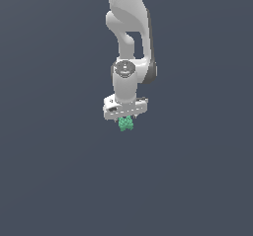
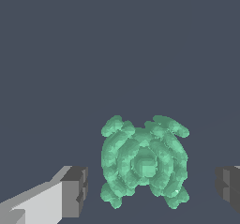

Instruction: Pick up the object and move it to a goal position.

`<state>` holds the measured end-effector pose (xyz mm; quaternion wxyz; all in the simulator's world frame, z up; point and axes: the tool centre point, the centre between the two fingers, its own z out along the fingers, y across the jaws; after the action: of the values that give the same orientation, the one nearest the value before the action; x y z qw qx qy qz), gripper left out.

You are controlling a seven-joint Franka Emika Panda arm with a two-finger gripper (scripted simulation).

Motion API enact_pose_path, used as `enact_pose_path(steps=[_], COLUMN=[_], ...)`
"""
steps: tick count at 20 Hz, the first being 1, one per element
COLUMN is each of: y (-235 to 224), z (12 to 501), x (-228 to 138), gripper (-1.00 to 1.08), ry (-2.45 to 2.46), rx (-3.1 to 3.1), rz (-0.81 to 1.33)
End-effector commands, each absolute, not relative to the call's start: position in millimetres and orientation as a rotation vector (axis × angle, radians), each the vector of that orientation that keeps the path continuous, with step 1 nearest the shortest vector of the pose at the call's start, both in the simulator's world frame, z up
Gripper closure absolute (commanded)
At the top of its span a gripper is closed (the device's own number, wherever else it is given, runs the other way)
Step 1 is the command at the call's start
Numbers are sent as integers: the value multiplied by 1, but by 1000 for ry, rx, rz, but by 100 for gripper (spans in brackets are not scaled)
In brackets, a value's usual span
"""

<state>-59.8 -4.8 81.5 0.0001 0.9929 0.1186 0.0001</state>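
Sitting at frame centre directly under the gripper [image 1: 125, 117], the object [image 1: 125, 124] is bright green, lumpy, ridged with stubby lobes, fingers [image 2: 75, 191] spread apart, clear of it.

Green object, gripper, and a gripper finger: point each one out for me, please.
Green object [image 2: 144, 164]: wrist view, on its lumpy middle.
Gripper [image 2: 151, 190]: wrist view, midway between its fingertips, which stand apart on either side of the object.
Finger [image 2: 75, 191]: wrist view, on its dark pad.
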Motion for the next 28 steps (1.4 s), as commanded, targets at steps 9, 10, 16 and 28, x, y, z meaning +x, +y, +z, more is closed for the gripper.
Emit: enact_pose_path(steps=[9, 10, 16, 28], y=[-5, -5, -4, -6], z=[42, 41, 41, 51], x=[-61, -61, -61, -56], gripper=[-92, -92, 108, 108], ry=[379, 379, 380, 378], rx=[3119, 3119, 3119, 3118], rz=[0, 0, 0, 1])
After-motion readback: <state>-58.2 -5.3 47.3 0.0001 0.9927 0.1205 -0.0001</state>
